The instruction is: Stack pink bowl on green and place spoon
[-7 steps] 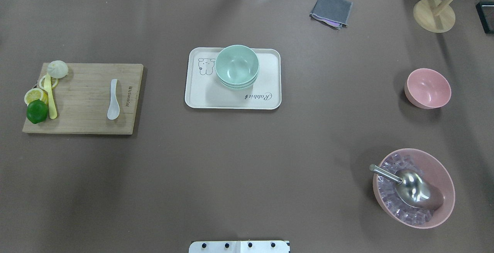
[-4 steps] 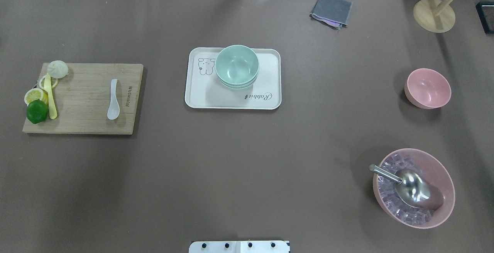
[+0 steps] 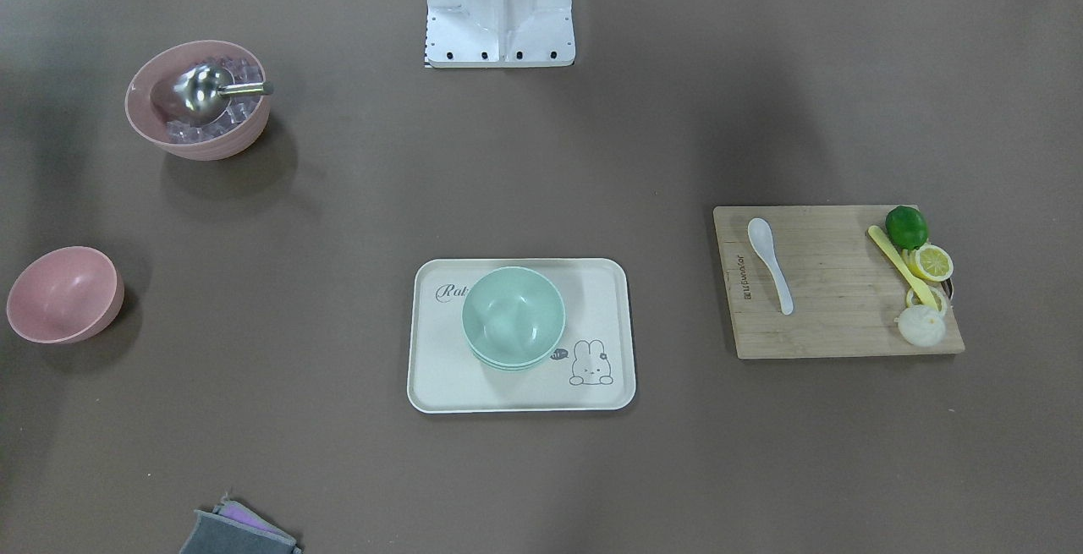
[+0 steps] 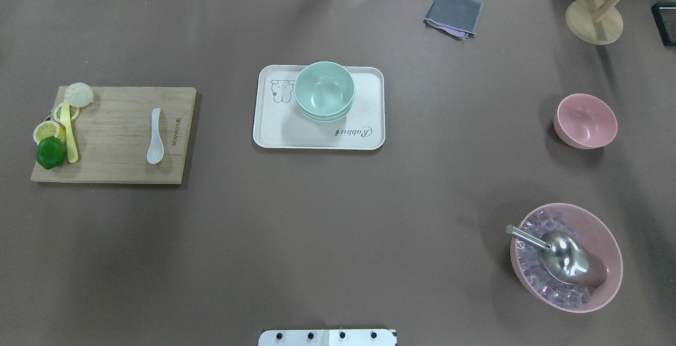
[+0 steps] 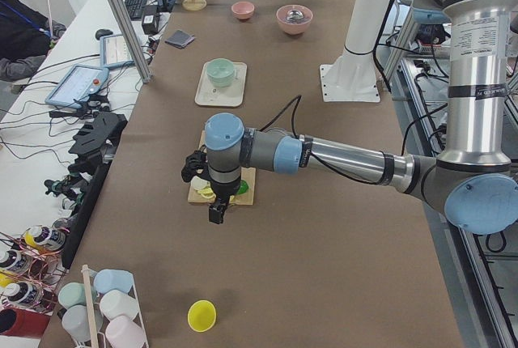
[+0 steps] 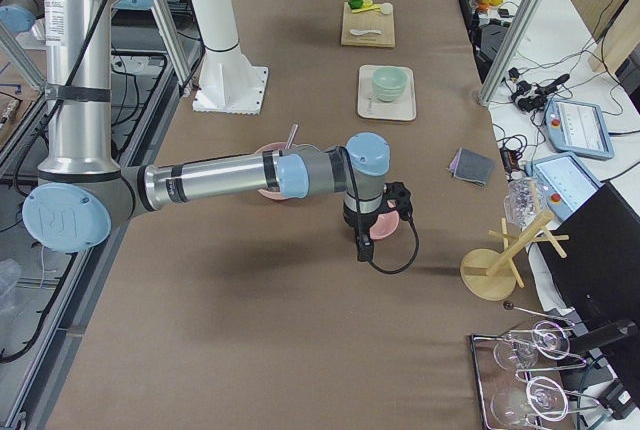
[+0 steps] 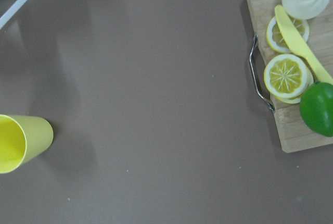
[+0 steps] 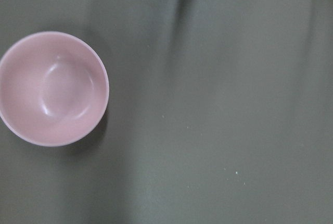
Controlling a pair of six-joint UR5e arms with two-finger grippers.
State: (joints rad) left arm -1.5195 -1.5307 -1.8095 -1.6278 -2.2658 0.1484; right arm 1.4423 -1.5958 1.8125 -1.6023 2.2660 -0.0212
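Observation:
The small pink bowl (image 4: pixel 585 120) stands empty on the table at the right, and it also shows in the right wrist view (image 8: pixel 53 88). Stacked green bowls (image 4: pixel 324 90) sit on the cream tray (image 4: pixel 317 137) at the centre. A white spoon (image 4: pixel 155 137) lies on the wooden cutting board (image 4: pixel 116 124) at the left. My left gripper (image 5: pixel 217 212) hangs past the board's outer end. My right gripper (image 6: pixel 362 248) hangs just past the pink bowl. Both show only in the side views, so I cannot tell whether they are open or shut.
A large pink bowl of ice with a metal scoop (image 4: pixel 566 257) stands front right. A grey cloth (image 4: pixel 453 13) and a wooden stand (image 4: pixel 594 20) are at the back right. A lime (image 4: pixel 50 151), lemon slices, a yellow knife and a bun sit on the board. A yellow cup (image 7: pixel 21 141) lies beyond it.

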